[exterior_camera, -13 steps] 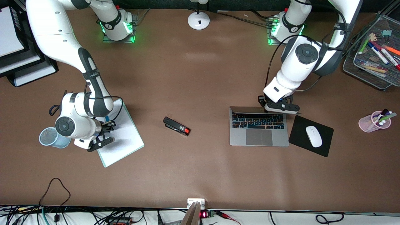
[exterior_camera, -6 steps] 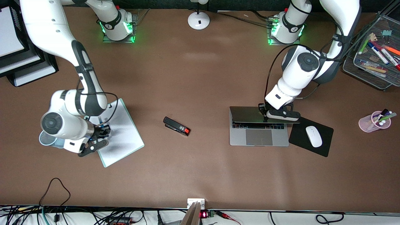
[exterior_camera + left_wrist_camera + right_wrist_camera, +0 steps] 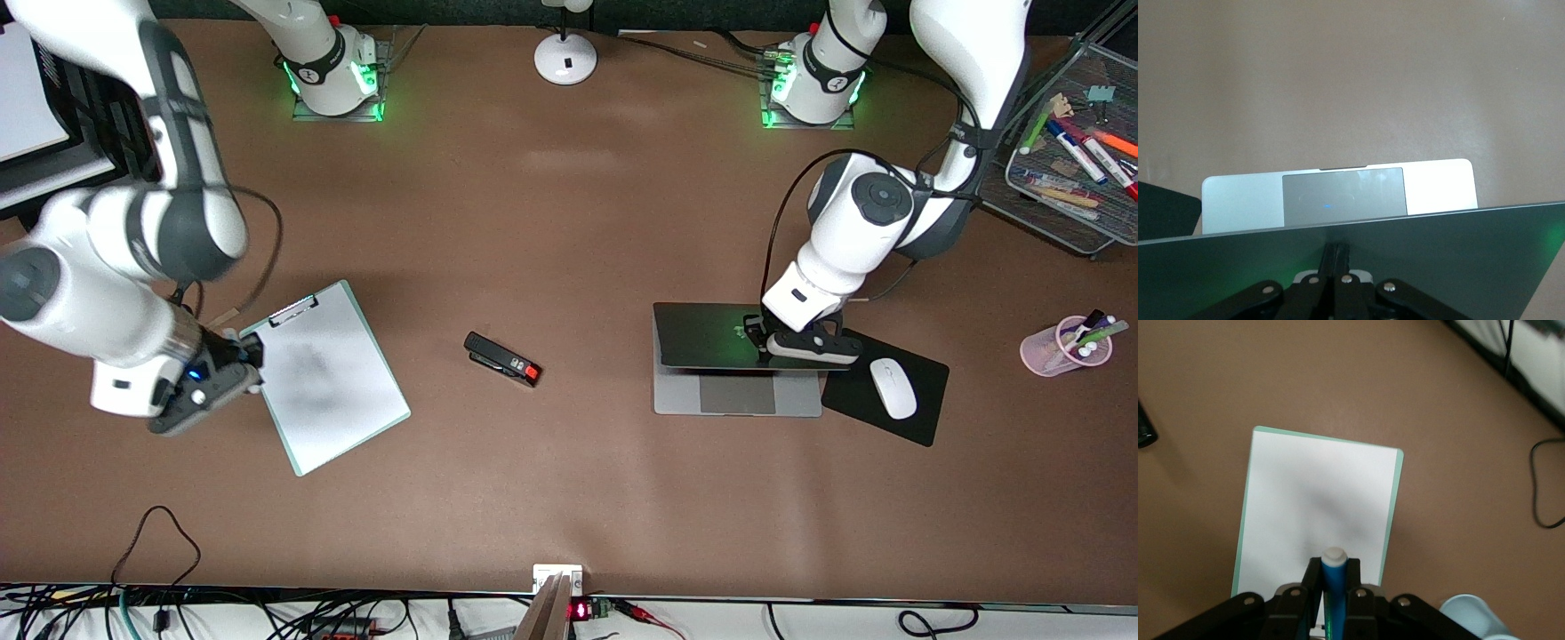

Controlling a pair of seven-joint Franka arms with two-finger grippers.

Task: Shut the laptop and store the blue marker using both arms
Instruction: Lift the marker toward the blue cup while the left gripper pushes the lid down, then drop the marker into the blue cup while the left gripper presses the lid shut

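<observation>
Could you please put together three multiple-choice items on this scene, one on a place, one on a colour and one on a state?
1. Where does the black stapler with a red end lie on the brown table?
A. Between the mint-edged white clipboard and the slim silver-grey laptop
B. On the black mouse pad
C. Inside the pink cup

2. What colour is the short marker in the right claw?
A. Red
B. Bright blue with a white tip
C. Green

3. How does the laptop's lid stand?
A. Fully upright
B. Flat shut
C. Partly lowered, with the trackpad still showing

Answers:
1 A, as the front view shows it on bare table between the two.
2 B, as the right wrist view shows the shut claw gripping it.
3 C, as the shut left claw presses the tilted lid over the keys.
</observation>
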